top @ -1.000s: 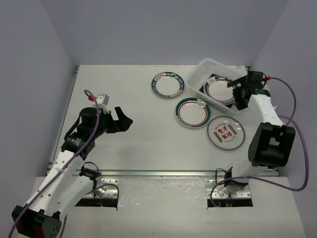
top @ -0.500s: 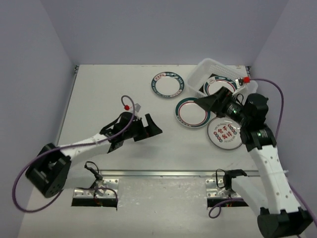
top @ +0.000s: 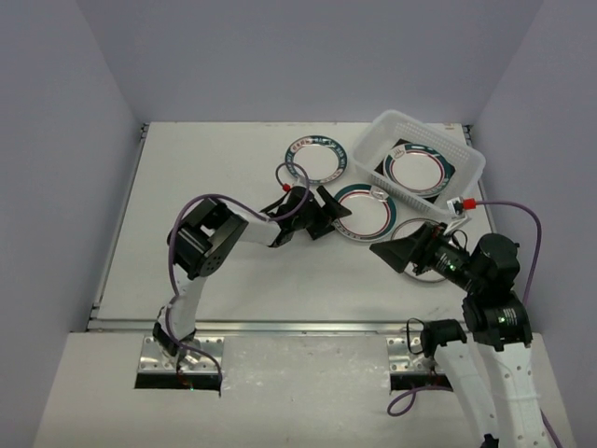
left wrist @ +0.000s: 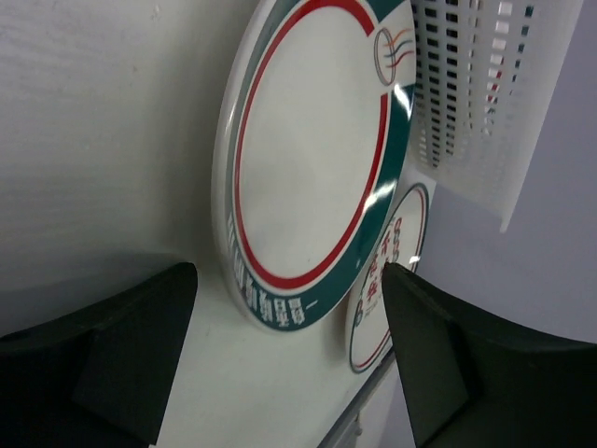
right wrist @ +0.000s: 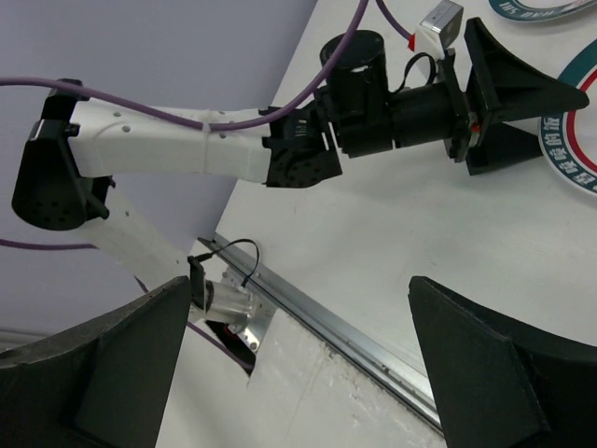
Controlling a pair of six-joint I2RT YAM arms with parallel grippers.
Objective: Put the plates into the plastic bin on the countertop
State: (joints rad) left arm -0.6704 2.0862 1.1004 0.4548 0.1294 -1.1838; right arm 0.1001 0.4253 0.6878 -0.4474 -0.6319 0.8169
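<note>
A white plate with a teal-and-red rim (top: 366, 213) (left wrist: 308, 168) lies mid-countertop (top: 205, 159). My left gripper (top: 334, 213) (left wrist: 289, 359) is low at its left edge. The jaws are apart and flank the near rim without touching it. A plate with red characters (top: 410, 228) (left wrist: 384, 280) lies to its right, mostly hidden under my right gripper (top: 396, 254) (right wrist: 298, 364), which hovers open and holds nothing. A third plate (top: 315, 159) lies farther back. The plastic bin (top: 462, 149) (left wrist: 485, 103) stands at the back right with one plate (top: 417, 168) inside.
The countertop's metal front edge (top: 308, 325) (right wrist: 373, 341) runs along the near side. Grey walls close off the left, back and right. Purple cables (top: 532, 224) trail from both arms. The left arm (right wrist: 187, 149) stretches across the right wrist view.
The left arm swung from the left side across to the middle plate, and its jaws narrowed a little. The right arm drew back from the bin to above the characters plate.
</note>
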